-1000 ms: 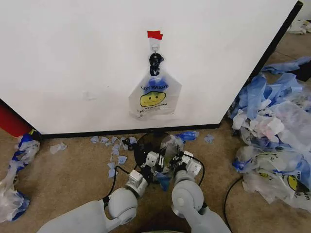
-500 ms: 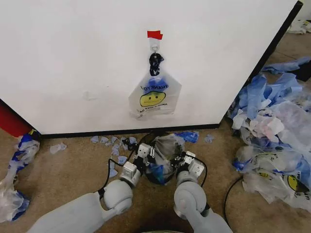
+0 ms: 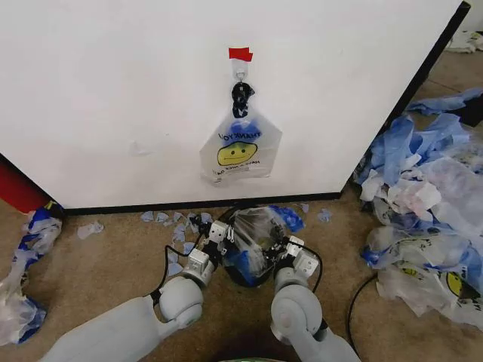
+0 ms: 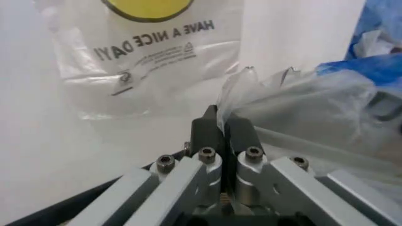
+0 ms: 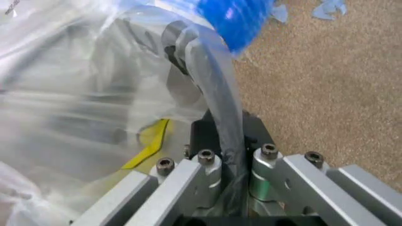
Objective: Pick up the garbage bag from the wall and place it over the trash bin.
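White wall [image 3: 113,90] at 12 o'clock, another smiley bag [image 3: 240,151] hanging from its hook; garbage bag [image 3: 253,235] stretched over trash bin [image 3: 243,273], pinched at 9 o'clock by left hand [image 3: 221,232], at 3 o'clock by right hand [image 3: 283,245], both clenched on plastic

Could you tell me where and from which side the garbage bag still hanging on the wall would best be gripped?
Probably by its knotted black handles, just under the hook, coming straight at the wall from the front. The garbage bag hangs flat against the panel, so its body offers little to pinch, while the bunched handles stand out as a narrow neck.
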Robot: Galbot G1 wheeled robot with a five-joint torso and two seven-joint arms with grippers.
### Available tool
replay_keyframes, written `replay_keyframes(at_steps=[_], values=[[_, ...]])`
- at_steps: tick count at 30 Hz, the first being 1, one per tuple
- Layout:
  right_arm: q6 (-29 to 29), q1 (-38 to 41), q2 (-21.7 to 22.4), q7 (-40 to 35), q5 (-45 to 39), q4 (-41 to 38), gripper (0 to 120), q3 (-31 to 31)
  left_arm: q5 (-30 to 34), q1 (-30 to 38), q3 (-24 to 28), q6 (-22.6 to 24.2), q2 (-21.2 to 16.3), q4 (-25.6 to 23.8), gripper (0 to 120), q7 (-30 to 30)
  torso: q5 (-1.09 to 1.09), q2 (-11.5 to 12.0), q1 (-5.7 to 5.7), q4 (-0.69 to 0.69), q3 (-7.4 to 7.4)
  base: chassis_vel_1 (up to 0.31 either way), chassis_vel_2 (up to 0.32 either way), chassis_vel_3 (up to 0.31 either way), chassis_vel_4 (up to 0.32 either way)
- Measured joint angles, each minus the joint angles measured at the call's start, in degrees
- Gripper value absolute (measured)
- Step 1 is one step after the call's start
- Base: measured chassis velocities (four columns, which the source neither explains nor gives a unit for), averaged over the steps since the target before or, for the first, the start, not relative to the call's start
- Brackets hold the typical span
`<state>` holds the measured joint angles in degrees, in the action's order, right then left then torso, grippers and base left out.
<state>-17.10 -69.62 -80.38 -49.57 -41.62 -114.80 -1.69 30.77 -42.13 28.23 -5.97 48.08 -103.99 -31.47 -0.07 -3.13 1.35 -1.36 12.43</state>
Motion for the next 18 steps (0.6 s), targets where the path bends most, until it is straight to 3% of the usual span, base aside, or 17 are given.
replay_keyframes(at_steps=[18], values=[[0.3,0.4,0.2,0.2,-0.2,-0.2,0,0.1,-1.2,-0.2,-1.4,-0.1,0.0,2.3,0,-1.9,0.00,0.0,0.00,0.00,0.00,0.000,0.000,0.000,0.000]])
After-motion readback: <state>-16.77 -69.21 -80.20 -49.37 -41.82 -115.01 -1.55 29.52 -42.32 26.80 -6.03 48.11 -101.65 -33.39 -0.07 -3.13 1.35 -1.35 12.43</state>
